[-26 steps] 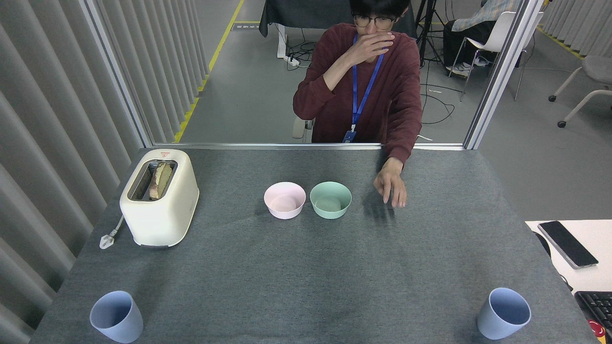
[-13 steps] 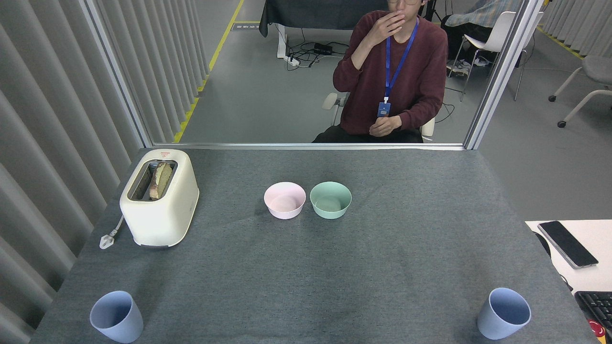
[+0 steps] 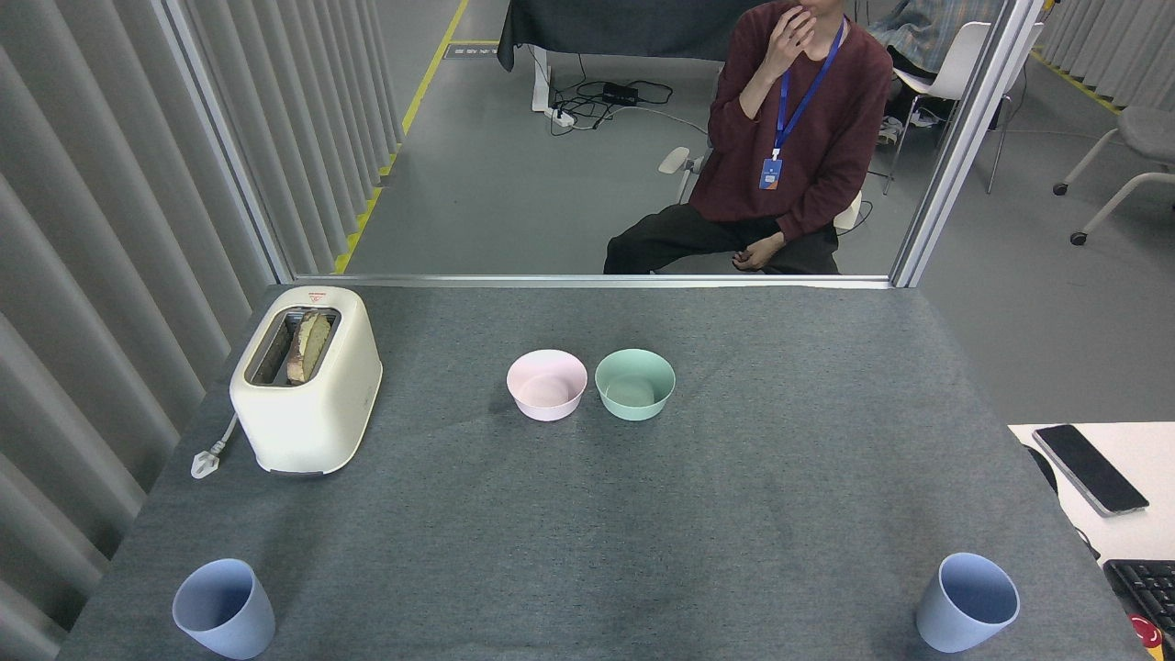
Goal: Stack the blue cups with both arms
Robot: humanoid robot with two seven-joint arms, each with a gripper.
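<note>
Two pale blue cups stand upright and far apart on the grey table (image 3: 587, 532). One blue cup (image 3: 225, 609) is at the near left corner. The other blue cup (image 3: 967, 602) is at the near right corner. Both are open side up and hold nothing. Neither of my arms nor their grippers show in the head view.
A cream toaster (image 3: 306, 378) with bread in its slot stands at the left, its plug (image 3: 204, 462) lying beside it. A pink bowl (image 3: 546, 384) and a mint green bowl (image 3: 634, 384) sit side by side mid-table. A person (image 3: 780, 147) sits behind the far edge. A phone (image 3: 1089, 468) and keyboard (image 3: 1143, 588) lie at the right.
The person has drawn the hand off the table and rolled back on the chair, away from the far edge. Cups, bowls and toaster have not moved.
</note>
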